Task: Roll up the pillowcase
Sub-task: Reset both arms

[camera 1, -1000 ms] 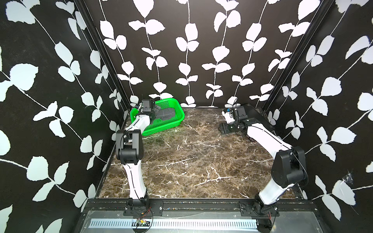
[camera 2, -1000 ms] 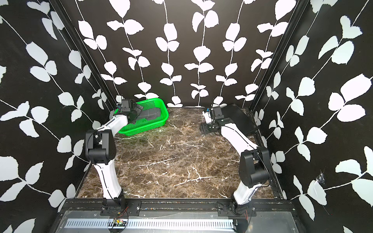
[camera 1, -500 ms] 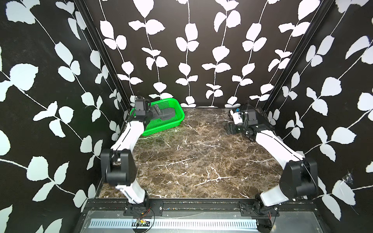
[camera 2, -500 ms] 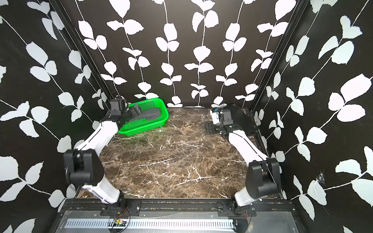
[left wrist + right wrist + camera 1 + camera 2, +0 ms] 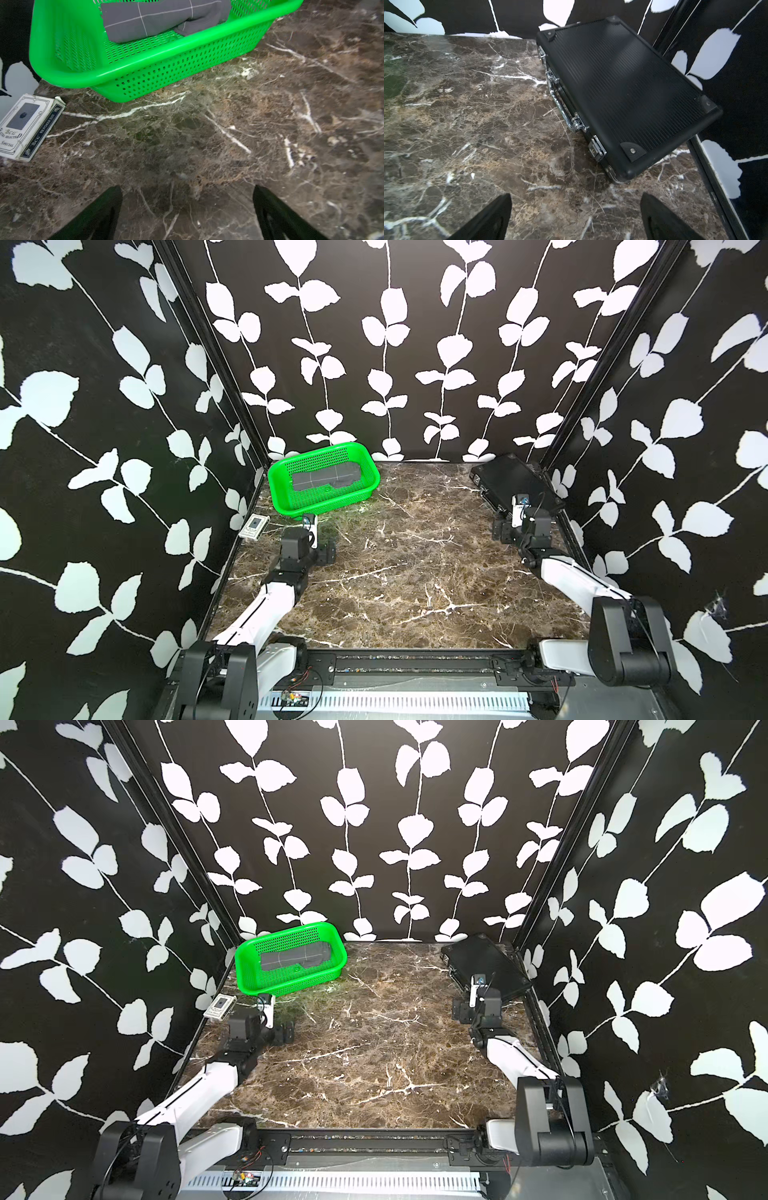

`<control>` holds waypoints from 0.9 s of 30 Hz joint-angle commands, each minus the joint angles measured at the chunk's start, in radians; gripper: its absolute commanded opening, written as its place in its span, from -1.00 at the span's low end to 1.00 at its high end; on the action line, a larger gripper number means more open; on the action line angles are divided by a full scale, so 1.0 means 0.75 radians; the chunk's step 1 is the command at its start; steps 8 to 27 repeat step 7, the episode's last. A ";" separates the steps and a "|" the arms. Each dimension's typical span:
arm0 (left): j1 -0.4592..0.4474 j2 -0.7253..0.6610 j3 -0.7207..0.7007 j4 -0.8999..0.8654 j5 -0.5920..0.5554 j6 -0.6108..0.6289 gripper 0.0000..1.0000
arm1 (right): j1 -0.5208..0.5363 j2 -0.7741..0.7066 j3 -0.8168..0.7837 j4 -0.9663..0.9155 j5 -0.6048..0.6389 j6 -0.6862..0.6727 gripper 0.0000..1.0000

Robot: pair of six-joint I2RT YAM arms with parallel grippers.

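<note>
Pillowcase point(image 5: 322, 481) rolled in green basket point(image 5: 324, 506) | black case point(image 5: 515, 481) closed | left fingers point(image 5: 97, 216) apart, empty | right fingers point(image 5: 488, 220) apart, empty

the white-and-black left arm point(image 5: 266, 614) and right arm point(image 5: 569, 576) share glossy white tubular links and chunky matte-black cylindrical joints. a small white camera block point(image 5: 518, 508) with a blue spot tops the right wrist, with thin black cables point(image 5: 540, 499) looping beside it. left claw point(image 5: 187, 188) and right claw point(image 5: 576, 195) have black tapered fingers.
</note>
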 commanded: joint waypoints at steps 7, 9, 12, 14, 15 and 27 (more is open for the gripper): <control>0.011 0.021 -0.109 0.397 -0.087 0.111 0.98 | -0.017 0.056 -0.135 0.363 0.017 -0.060 0.98; 0.011 0.021 -0.109 0.397 -0.087 0.111 0.98 | -0.017 0.056 -0.135 0.363 0.017 -0.060 0.98; 0.011 0.021 -0.109 0.397 -0.087 0.111 0.98 | -0.017 0.056 -0.135 0.363 0.017 -0.060 0.98; 0.011 0.021 -0.109 0.397 -0.087 0.111 0.98 | -0.017 0.056 -0.135 0.363 0.017 -0.060 0.98; 0.011 0.021 -0.109 0.397 -0.087 0.111 0.98 | -0.017 0.056 -0.135 0.363 0.017 -0.060 0.98; 0.011 0.021 -0.109 0.397 -0.087 0.111 0.98 | -0.017 0.056 -0.135 0.363 0.017 -0.060 0.98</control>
